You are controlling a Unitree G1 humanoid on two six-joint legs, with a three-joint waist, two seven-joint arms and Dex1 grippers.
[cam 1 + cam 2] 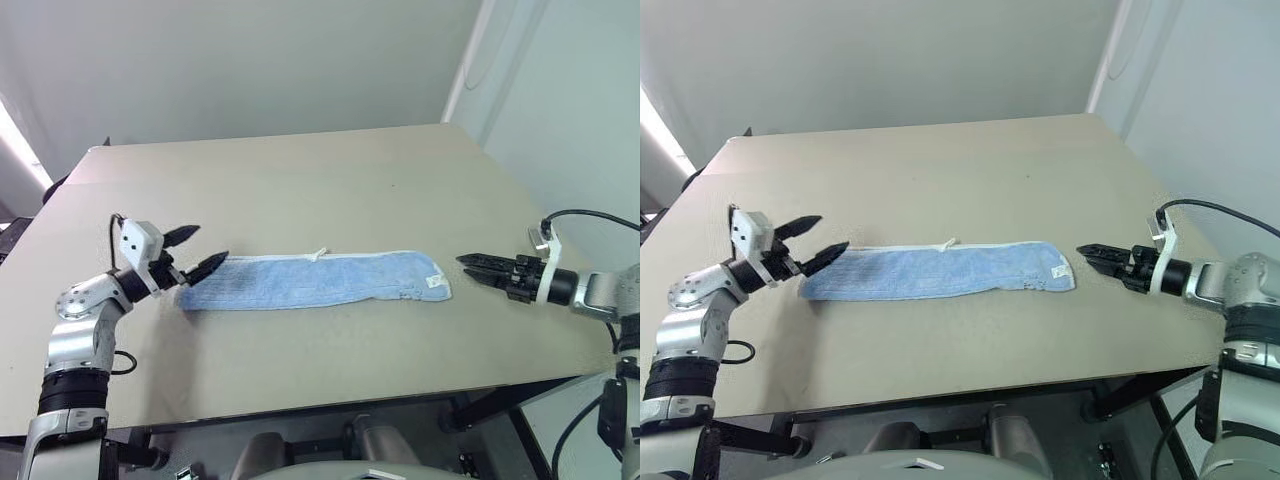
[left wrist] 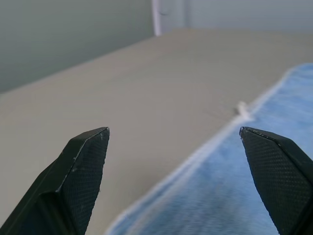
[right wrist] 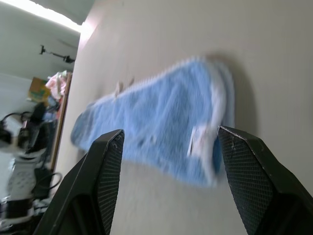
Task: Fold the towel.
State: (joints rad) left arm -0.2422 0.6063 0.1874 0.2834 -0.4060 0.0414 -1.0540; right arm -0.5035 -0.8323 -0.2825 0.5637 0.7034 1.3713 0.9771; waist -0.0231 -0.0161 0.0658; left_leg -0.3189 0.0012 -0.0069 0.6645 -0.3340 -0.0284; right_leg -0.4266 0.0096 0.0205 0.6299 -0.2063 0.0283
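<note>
Towel [image 1: 315, 280] folded into a long strip mid-table [image 1: 300, 180]; left gripper [image 1: 195, 252] and right gripper [image 1: 475, 266] spread, off its ends

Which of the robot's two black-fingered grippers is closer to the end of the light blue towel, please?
The left gripper: its open fingers sit right at the light blue terry towel end, while the open right gripper stands apart from the labelled end.

place: lab or workroom — bare table [image 1: 300, 190] | plain walls [image 1: 230, 60]

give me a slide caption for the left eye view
Folded light blue towel lies as a long strip on the table, open left gripper and right gripper at its ends.
</note>
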